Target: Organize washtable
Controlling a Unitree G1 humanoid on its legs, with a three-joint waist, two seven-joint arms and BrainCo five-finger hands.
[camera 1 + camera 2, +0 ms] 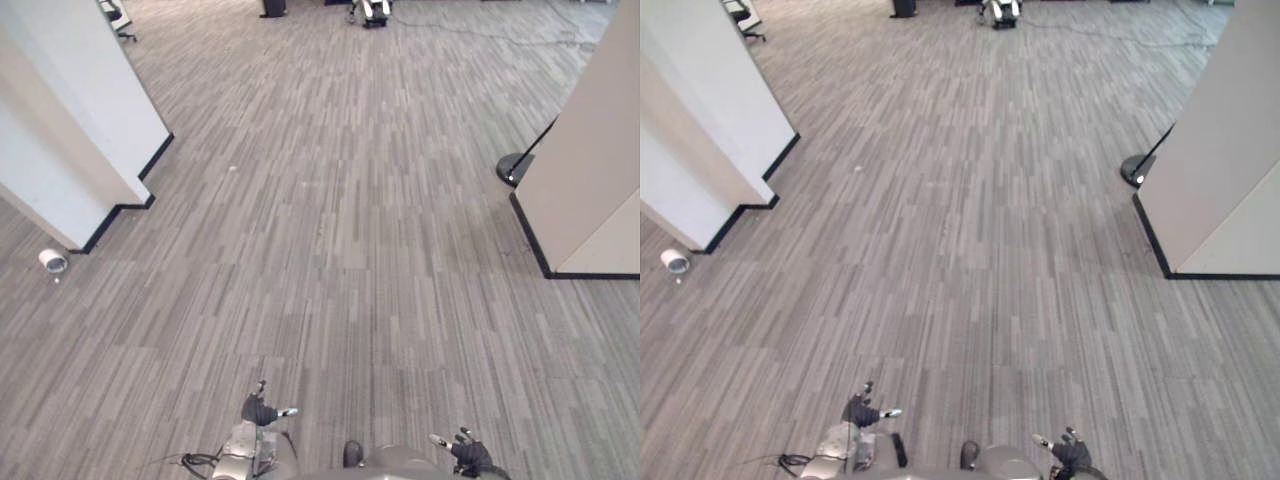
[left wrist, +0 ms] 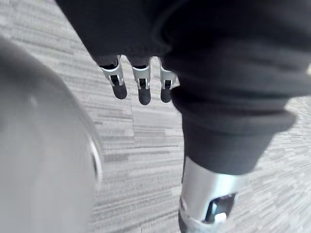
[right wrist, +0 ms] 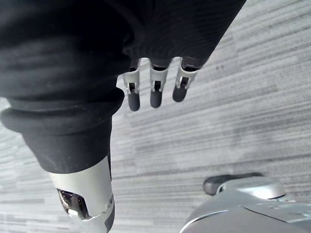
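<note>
Step in hand, by judgement: finding way over carpet floor to washtable. Washtable's place, facing and long axis: cannot tell.

Left hand hanging low, fingers straight and relaxed, holding nothing. Right hand likewise, fingers loose, carrying nothing.

White partition standing ahead-left, small white cylinder lying just beside its corner.

Advice: steering well off partition, through gap between it and beige panel opposite. Hands low until surface coming into sight.
</note>
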